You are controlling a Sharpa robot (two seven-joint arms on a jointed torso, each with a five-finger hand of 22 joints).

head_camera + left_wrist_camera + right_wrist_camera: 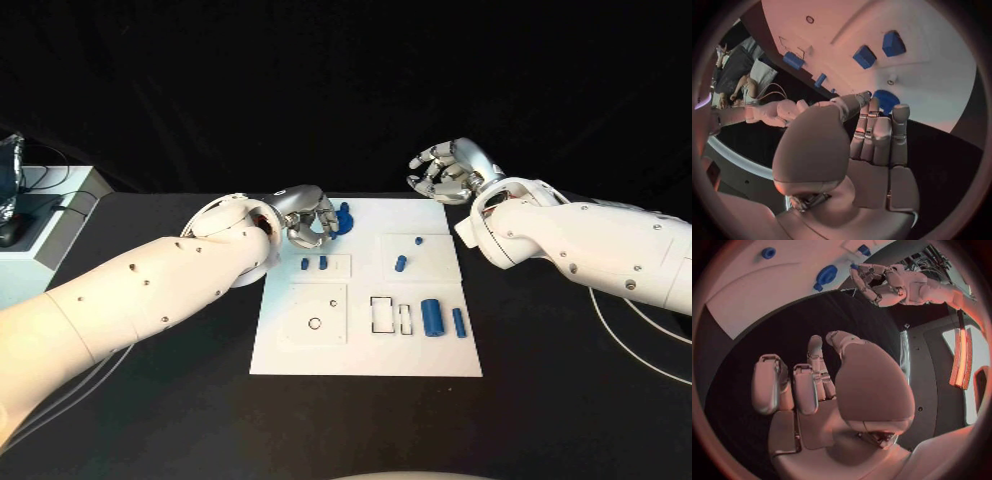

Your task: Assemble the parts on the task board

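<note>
The white task board (361, 345) lies in the middle of the black table. My left hand (306, 222) hangs over its far left corner, fingers curled and close together, their tips (870, 102) right at a round blue part (343, 214) (887, 100). They do not grip it. Small blue pegs (323, 262) (401, 264) stand mid-board, and two blue cylinders (459, 321) lie at the near right beside a rectangular slot (382, 313). My right hand (450, 172) is raised beyond the far right corner, fingers apart and palm (811, 420) empty.
A pale box with cables (58, 215) sits at the table's left edge. Thin cables (635, 335) trail under my right arm. A small ring mark (316, 324) shows on the board's near left panel.
</note>
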